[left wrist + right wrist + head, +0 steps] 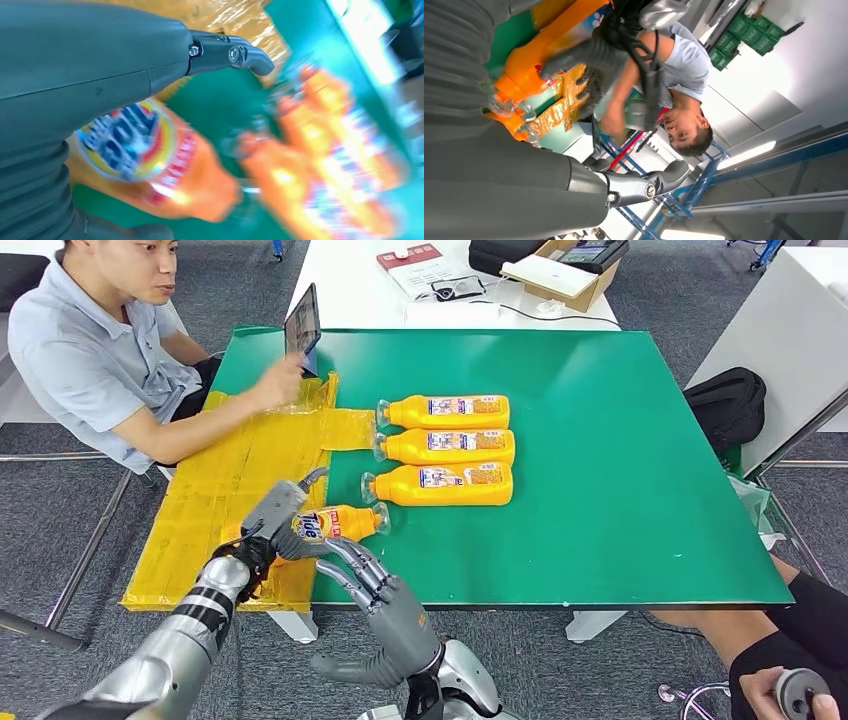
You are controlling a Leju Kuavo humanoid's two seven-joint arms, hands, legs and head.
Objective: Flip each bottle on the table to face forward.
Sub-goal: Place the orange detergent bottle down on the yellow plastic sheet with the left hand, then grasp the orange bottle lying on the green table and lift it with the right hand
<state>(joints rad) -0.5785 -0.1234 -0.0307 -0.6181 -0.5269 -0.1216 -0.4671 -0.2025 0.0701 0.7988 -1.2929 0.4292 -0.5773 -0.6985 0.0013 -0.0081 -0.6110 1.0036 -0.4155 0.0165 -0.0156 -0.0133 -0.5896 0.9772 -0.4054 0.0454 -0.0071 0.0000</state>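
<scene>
On the left, person: seated beside the surface (620, 540), a tablet (303, 325) standing by itself on the surface, one hand moving above the yellow sheet (230, 490).
Yellow sheet: covers the left end of the green surface and hangs past its near edge.
Left hand (275, 525): open and moving above the Tide bottle (335, 524), not gripping it.
Tide bottle: lying on its side at the near edge where sheet meets green, logo label up, clear cap pointing right; blurred in the left wrist view (150, 165).
Right hand (372, 580): just below and right of the Tide bottle's cap, fingers spread and holding nothing; whether the fingertips touch the bottle I cannot tell.
Three orange bottles (445, 449): lying side by side in a row at mid-surface, white printed labels up, caps pointing left.
Far right: a black bag (728, 405) beside the surface.
</scene>
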